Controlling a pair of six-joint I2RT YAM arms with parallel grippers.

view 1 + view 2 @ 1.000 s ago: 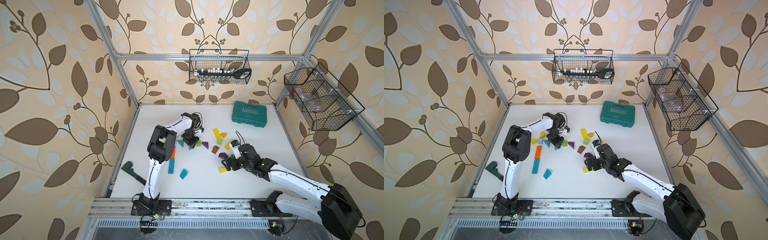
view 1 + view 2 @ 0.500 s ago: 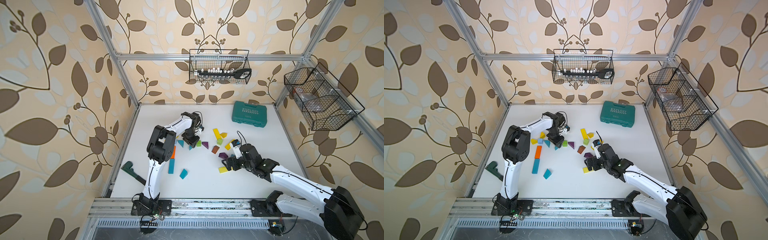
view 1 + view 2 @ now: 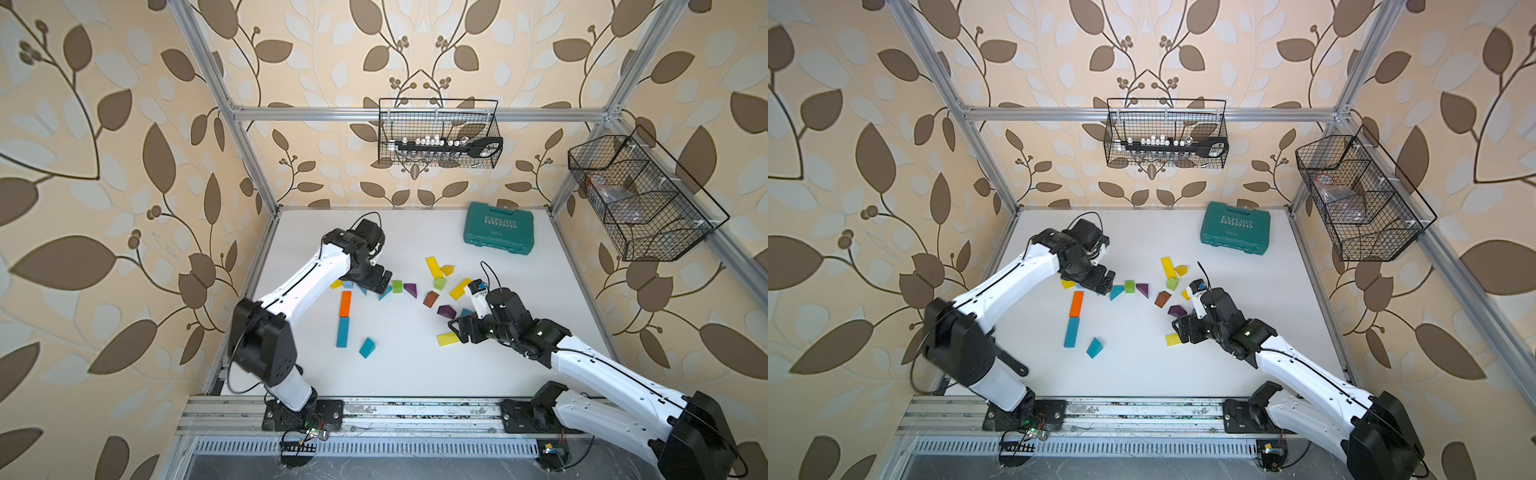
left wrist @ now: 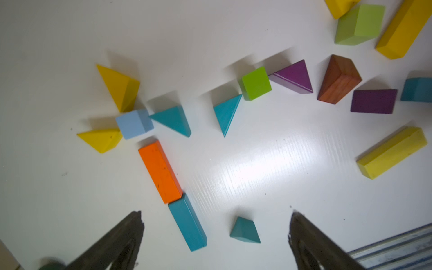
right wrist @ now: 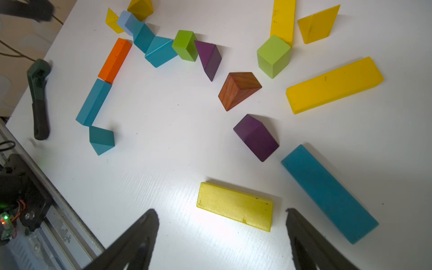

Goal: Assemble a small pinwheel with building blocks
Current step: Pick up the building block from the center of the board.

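I find the right gripper (image 5: 220, 211) with jaws wide and empty, the pale yellow bar (image 5: 235, 205) lying flat on the tabletop (image 5: 163, 163) just ahead between them, long axis across the gap, well apart from the left gripper (image 4: 216, 214), likewise wide and empty.

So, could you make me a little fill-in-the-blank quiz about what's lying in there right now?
1. The orange bar lies end to end with a bar coloured ____.
2. The teal case is lettered ____.
3. The long block seen between the fingertips of the open right gripper is ____.
4. The pale-blue cube has ____ yellow wedges right beside it.

Missing words: teal; EXPLOIT; yellow; two.
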